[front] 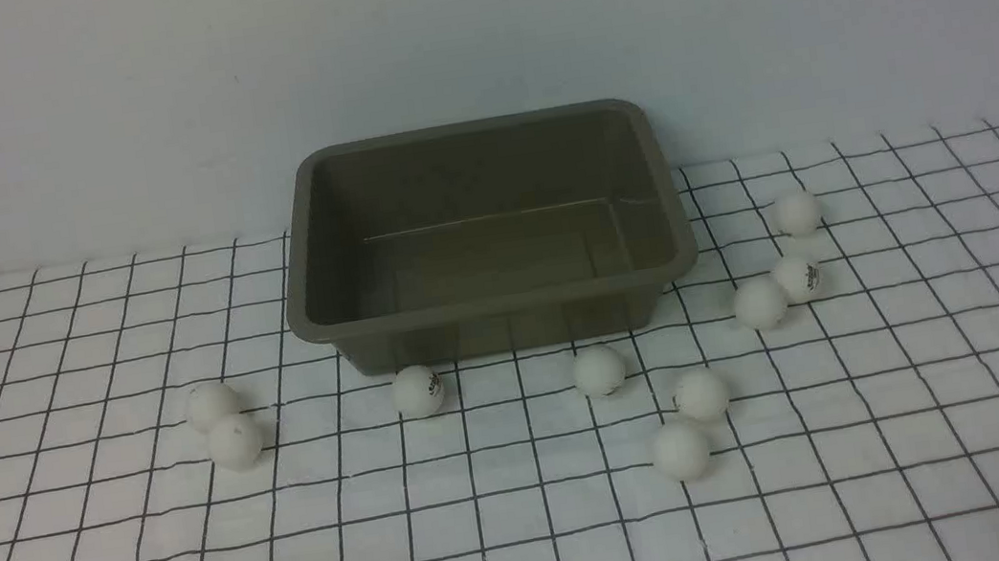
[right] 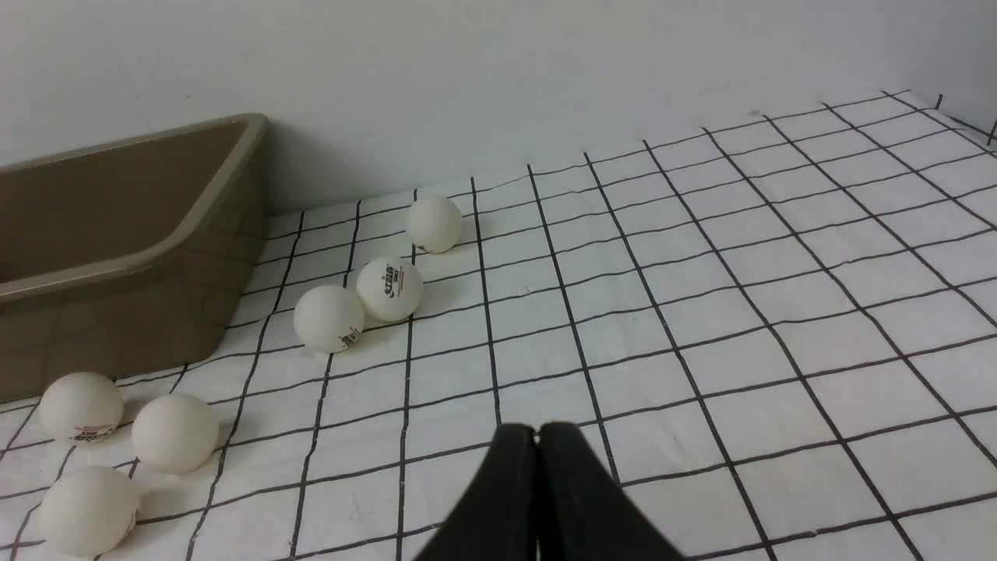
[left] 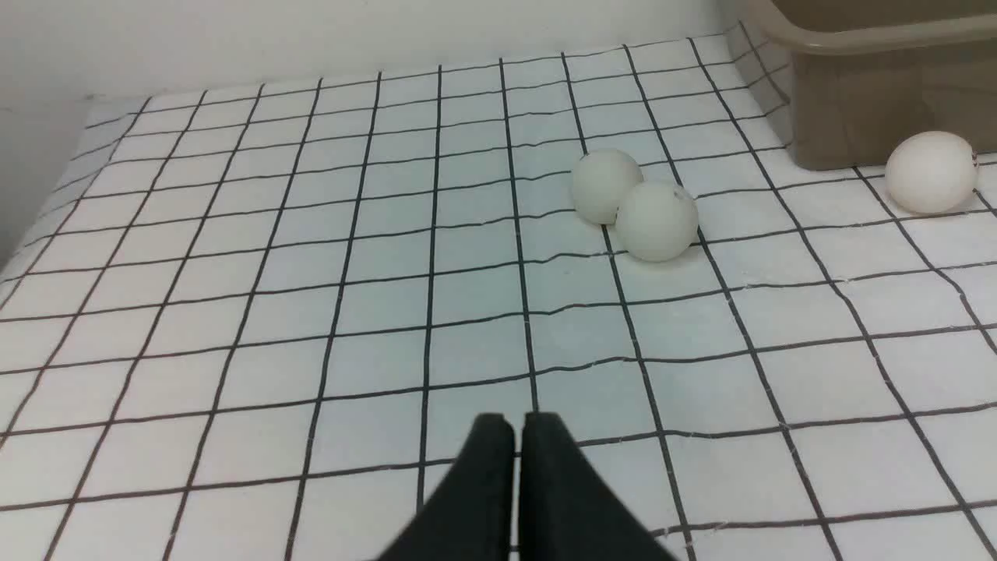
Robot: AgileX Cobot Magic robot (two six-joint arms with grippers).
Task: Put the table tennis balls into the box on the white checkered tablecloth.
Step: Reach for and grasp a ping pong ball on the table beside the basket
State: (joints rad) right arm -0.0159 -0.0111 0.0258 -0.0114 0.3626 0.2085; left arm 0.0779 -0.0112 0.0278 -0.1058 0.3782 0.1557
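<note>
The olive-grey box (front: 495,305) stands open and empty at the back middle of the white checkered tablecloth (front: 530,508). Several white table tennis balls lie around it: a touching pair at the left (front: 234,441) (left: 656,220), one by the box's front wall (front: 418,391), several in front (front: 680,449), and three at the right (front: 760,302) (right: 389,289). My left gripper (left: 518,425) is shut and empty, well short of the left pair. My right gripper (right: 537,433) is shut and empty too, away from the right-hand balls. Neither gripper shows in the front view.
A plain pale wall (front: 467,34) rises right behind the box and the cloth's far edge. In the left wrist view the cloth's edge (left: 47,226) drops off at the far side, away from the box (left: 880,93).
</note>
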